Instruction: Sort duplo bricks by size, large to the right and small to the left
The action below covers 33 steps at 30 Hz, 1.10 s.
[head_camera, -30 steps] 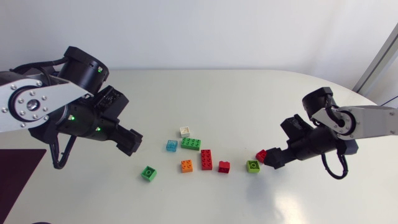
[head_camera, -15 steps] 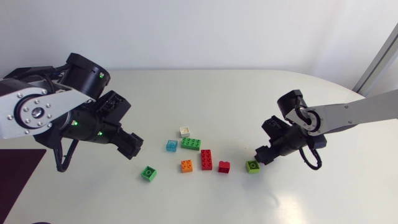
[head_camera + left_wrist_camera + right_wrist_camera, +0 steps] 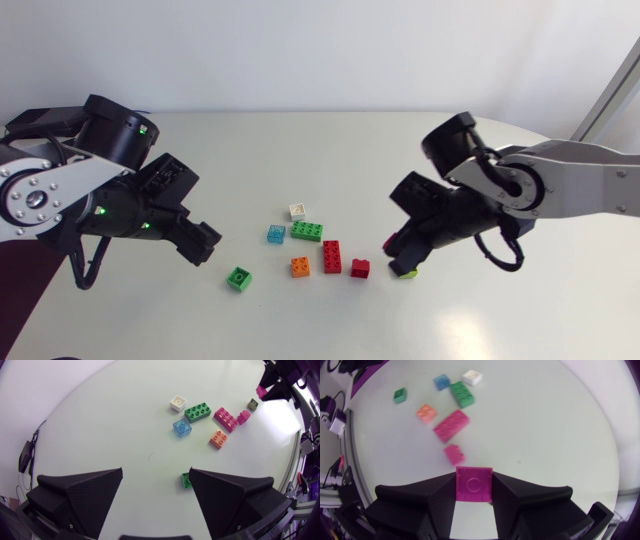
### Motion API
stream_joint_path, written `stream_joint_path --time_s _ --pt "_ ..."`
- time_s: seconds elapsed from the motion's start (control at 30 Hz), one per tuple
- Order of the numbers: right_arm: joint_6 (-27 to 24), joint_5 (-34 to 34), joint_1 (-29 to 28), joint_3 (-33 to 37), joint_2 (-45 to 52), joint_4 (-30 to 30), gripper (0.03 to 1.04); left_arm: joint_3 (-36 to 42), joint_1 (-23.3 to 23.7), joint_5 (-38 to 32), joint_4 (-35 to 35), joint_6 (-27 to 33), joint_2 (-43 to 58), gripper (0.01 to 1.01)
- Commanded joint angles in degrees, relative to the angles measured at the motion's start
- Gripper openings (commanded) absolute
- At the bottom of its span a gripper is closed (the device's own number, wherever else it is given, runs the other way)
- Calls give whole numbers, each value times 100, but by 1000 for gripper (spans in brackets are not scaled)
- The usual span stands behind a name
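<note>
Red brick [image 3: 474,484] clamped in right jaws; left jaws wide, empty; lime brick [image 3: 406,271] half-hidden.

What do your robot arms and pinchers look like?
My left arm and right arm have silver-grey links with round discs and chunky black joints. Tiny green lights glow on the left arm's black parts. Thin black cables loop beneath both arms. The left gripper and right gripper are matte black, each with two broad wedge-shaped fingers.
</note>
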Motion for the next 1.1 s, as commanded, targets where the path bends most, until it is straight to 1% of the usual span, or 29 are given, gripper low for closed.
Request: stream_joint_path --time_s 0.0,0.07,0.17,0.2,0.23,0.27,0.3,0.37,0.4,0.43,0.57,0.7,0.77,0.87,0.93,1.0,1.07 --pt "3 -83 727 89 277 -312 216 -219 107 135 -9 135 -127 923" --pt "12 -92 1281 274 664 -426 221 -289 168 178 -27 162 -233 923" --pt "-23 -276 1764 749 1411 -540 234 -359 203 178 -132 223 -435 923" --pt "-32 -356 1887 907 1631 -531 261 -377 230 178 -159 241 -505 923" --pt "-32 -408 2002 1039 1833 -523 316 -377 230 178 -185 241 -549 923" --pt "-32 -443 2125 1179 2026 -523 469 -377 239 178 -220 241 -584 923" --pt "-32 -461 2230 1311 2202 -523 670 -377 239 178 -238 241 -602 923" --pt "-5 -479 2274 1425 2237 -470 718 -368 230 187 -264 241 -611 925" --pt "-5 -487 2213 1425 2176 -452 851 -359 212 187 -255 241 -611 925" --pt "3 -496 2125 1390 2088 -443 1005 -342 177 187 -247 241 -575 925" --pt "3 -558 1624 951 1358 -426 1005 -113 -183 187 -220 214 -162 926" --pt "-32 -602 1114 274 154 -417 1005 177 -781 205 -80 258 286 930" --pt "-146 -602 815 -43 -329 -435 1005 344 -1168 310 8 346 594 930" --pt "-295 -602 446 -473 -865 -514 1005 590 -1607 433 395 496 1024 928" --pt "-331 -602 323 -710 -1138 -558 1005 889 -1695 671 448 575 1455 928" --pt "-339 -602 261 -913 -1463 -593 1005 1179 -1801 750 456 742 1912 928" --pt "-331 -619 182 -1080 -1797 -707 1005 1434 -1880 908 615 874 2325 926"
